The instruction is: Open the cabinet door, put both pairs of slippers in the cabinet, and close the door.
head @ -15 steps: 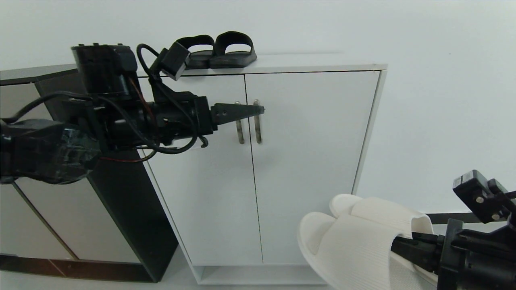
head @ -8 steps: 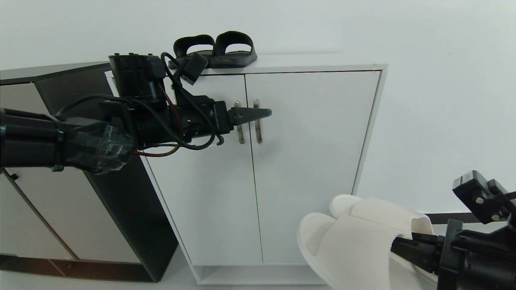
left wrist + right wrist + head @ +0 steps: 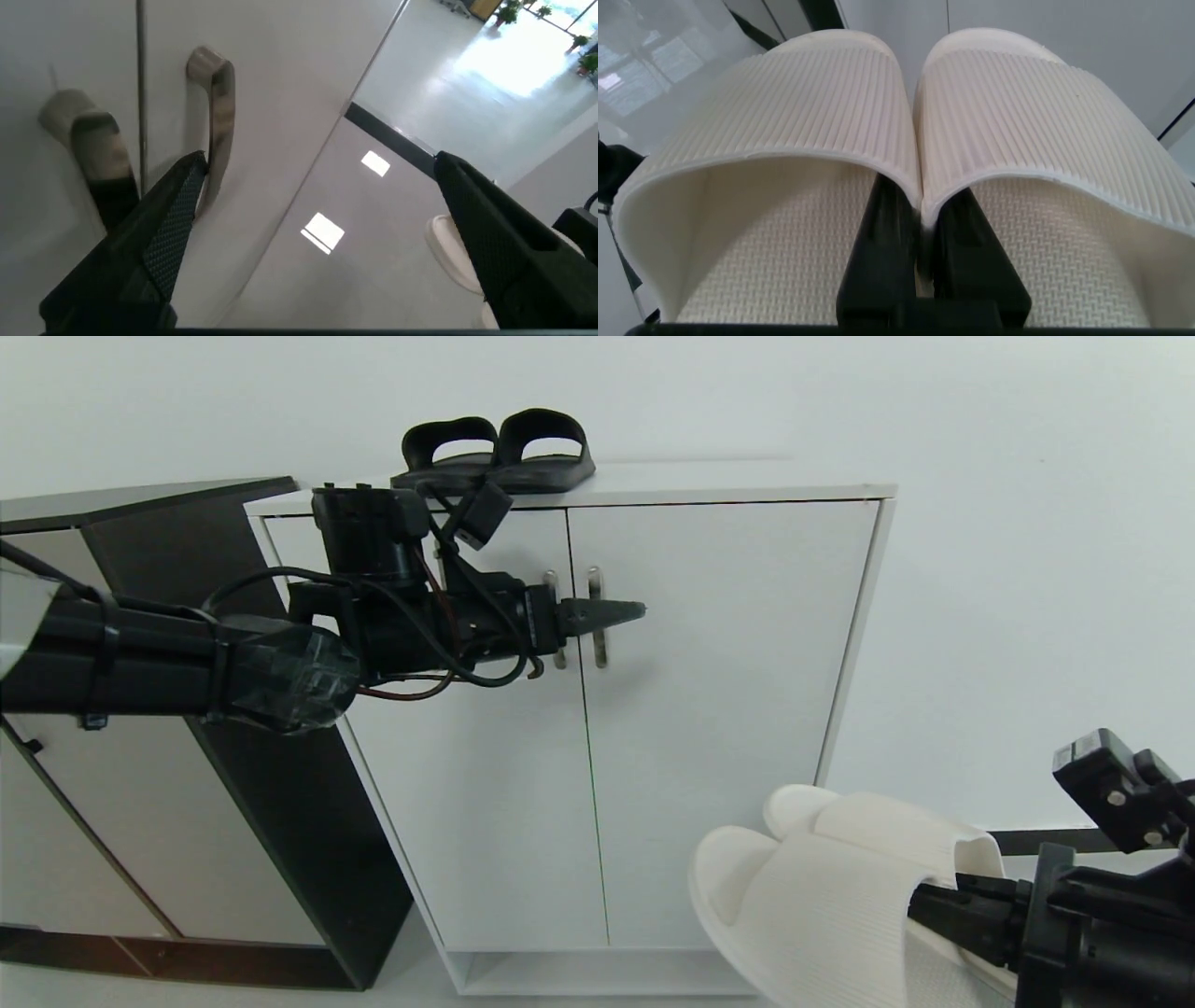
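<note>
Left tool (image 3: 627,611) is up at the cabinet (image 3: 728,709) front, both doors shut, jaws spread wide with nothing between them. The right door's handle (image 3: 217,112) stands upright, long axis vertical, in line with one finger rather than centred in the gap, which opens to its right. I judge the tool needs a nudge left before it can close round that bar. The left door's handle (image 3: 89,140) is just beside it. Low at the near right, the right tool (image 3: 920,252) is clamped on the white slippers (image 3: 822,887), well apart from the doors. The black slippers (image 3: 499,453) rest on the cabinet top.
</note>
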Robot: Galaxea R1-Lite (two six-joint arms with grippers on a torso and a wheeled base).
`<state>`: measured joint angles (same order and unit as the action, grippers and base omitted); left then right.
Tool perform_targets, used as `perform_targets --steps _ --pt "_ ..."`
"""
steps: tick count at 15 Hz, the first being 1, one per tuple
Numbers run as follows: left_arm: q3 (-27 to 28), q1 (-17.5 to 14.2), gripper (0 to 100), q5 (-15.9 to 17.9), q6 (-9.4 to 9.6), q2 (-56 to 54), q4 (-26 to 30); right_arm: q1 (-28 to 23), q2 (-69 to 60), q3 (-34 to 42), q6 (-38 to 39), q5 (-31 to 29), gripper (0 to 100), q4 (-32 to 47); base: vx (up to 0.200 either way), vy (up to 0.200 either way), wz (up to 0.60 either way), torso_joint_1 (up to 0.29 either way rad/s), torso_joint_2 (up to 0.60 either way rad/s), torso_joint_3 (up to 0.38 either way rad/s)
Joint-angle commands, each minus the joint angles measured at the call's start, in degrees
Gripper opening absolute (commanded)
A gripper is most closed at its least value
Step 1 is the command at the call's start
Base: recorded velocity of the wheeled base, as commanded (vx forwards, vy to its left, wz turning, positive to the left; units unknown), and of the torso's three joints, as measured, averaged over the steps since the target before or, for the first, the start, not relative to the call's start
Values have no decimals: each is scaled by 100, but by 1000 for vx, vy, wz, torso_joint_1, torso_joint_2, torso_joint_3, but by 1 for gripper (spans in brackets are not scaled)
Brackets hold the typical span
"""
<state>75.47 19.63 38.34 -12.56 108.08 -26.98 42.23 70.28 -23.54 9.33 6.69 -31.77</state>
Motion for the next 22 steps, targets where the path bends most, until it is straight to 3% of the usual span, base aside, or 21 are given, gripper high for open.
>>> perform_targets --steps 1,3,4,7,10,13,18,22 --pt "82 -3 100 -55 -1 187 0 5 -58 -1 -1 -1 0 4 0 0 0 0 0 0" --pt "134 -3 100 -55 -1 213 -9 5 -49 -1 -1 -1 0 4 0 0 0 0 0 0" --pt "152 -3 0 -55 -1 222 -9 5 -49 -1 -1 -1 0 4 0 0 0 0 0 0" --pt "108 -3 0 -55 -1 152 -9 5 -67 25 -1 7 0 4 0 0 0 0 0 0" --pt "-375 59 0 -55 139 -261 -27 5 -260 174 -133 350 0 4 0 0 0 0 0 0" --pt "-1237 287 0 -55 526 -815 -71 5 -533 438 -519 799 0 4 0 0 0 0 0 0" --pt "-1456 366 0 -55 535 -1008 -71 -4 -647 543 -686 966 0 4 0 0 0 0 0 0" --pt "-2924 366 0 -63 526 -2107 -642 -22 -647 543 -695 957 0 13 0 0 0 0 0 0"
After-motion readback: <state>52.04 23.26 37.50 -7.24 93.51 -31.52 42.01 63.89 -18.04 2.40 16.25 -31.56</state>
